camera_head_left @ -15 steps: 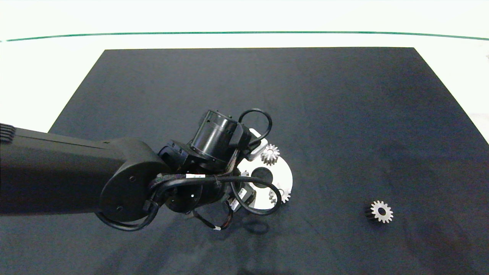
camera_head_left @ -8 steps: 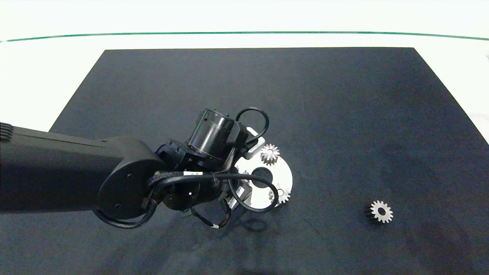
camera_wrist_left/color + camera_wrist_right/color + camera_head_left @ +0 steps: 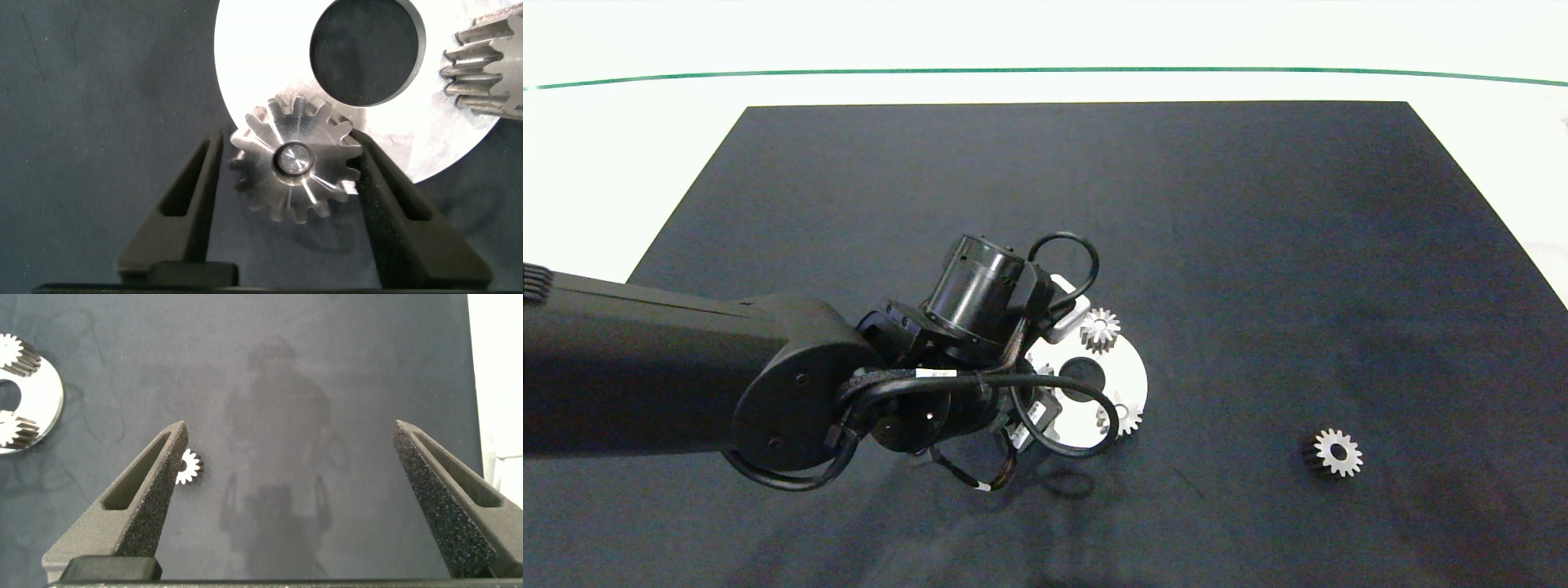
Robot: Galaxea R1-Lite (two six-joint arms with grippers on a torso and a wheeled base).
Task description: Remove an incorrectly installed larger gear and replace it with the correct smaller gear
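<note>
The larger gear (image 3: 292, 170) stands on a peg at the rim of the round silver plate (image 3: 261, 65). My left gripper (image 3: 290, 140) is open and straddles it. One finger touches its teeth and the other finger (image 3: 200, 188) is a sliver away. In the head view my left arm (image 3: 686, 367) hides this gear. The smaller gear (image 3: 1337, 452) lies alone on the black mat, right of the plate (image 3: 1125, 374). My right gripper (image 3: 290, 429) hangs open and empty above the mat, with the smaller gear (image 3: 189, 465) beside one finger; this arm is outside the head view.
Two narrower gears (image 3: 1100, 330) (image 3: 1125, 418) sit on pegs on the plate, around its dark centre hole (image 3: 1083, 378). One of them (image 3: 486, 69) shows close to the left gripper. The black mat (image 3: 1258, 245) lies on a white table.
My left wrist shifted slightly up and left, then settled back a little. The plate and its gears nudged a few pixels left. The smaller gear stayed put.
</note>
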